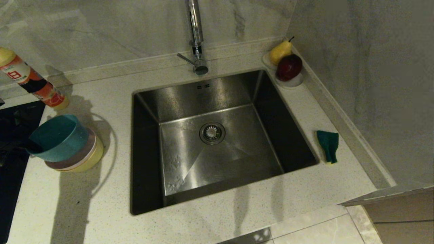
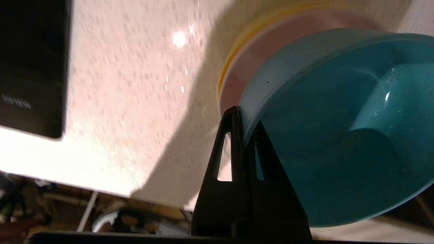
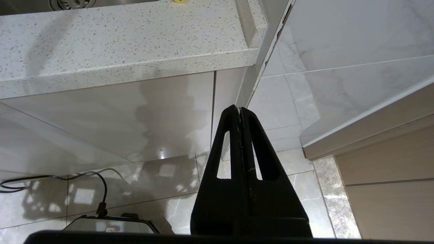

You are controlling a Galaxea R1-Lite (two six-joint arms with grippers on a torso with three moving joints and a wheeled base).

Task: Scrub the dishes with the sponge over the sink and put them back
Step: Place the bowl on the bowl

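Observation:
Three bowls sit stacked on the counter left of the sink [image 1: 237, 149]. The light blue bowl [image 1: 57, 137] on top is tilted up, its open side facing left, over the pink bowl [image 1: 86, 149] and the yellow bowl [image 1: 96, 156]. My left gripper [image 2: 244, 118] is shut on the blue bowl's rim [image 2: 305, 57], one finger outside the wall and one inside. The green sponge [image 1: 328, 145] lies on the counter right of the sink. My right gripper [image 3: 239, 110] hangs shut and empty below the counter's front edge.
A tall chrome faucet [image 1: 196, 30] stands behind the sink. An orange-labelled bottle [image 1: 32, 81] leans at the back left. A black cooktop [image 1: 13, 135] borders the bowls on the left. A white dish with a pear and an apple [image 1: 288, 66] sits in the back right corner.

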